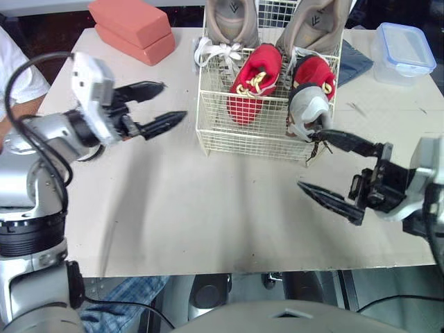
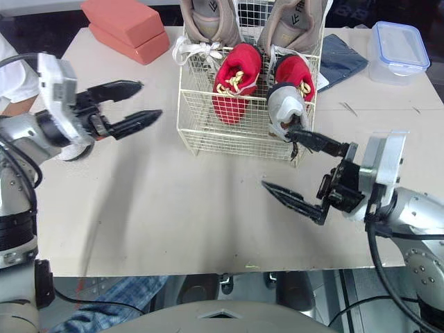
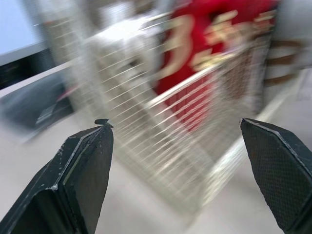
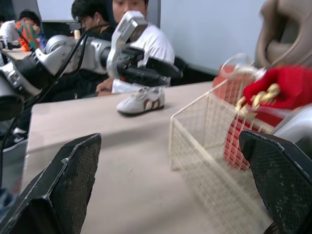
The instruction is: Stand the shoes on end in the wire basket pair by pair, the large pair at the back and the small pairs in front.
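The wire basket (image 1: 243,142) stands at the back middle of the table. Two large tan shoes (image 1: 232,17) stand on end at its back, with two red shoes (image 1: 255,83) in front of them. A small grey-and-white shoe (image 1: 307,107) stands at the basket's front right corner, its brown lace hanging outside. A small white-and-brown shoe (image 4: 141,101) lies on the table by my left arm. My left gripper (image 1: 173,101) is open and holds nothing, left of the basket. My right gripper (image 1: 310,158) is open and holds nothing, its upper finger by the hanging lace.
Two pink blocks (image 1: 132,28) lie stacked at the back left. A clear box with a blue lid (image 1: 402,52) and a dark blue cloth (image 1: 354,61) lie at the back right. A person's white sleeve (image 1: 14,69) is at the left edge; people (image 4: 141,29) sit beyond the table.
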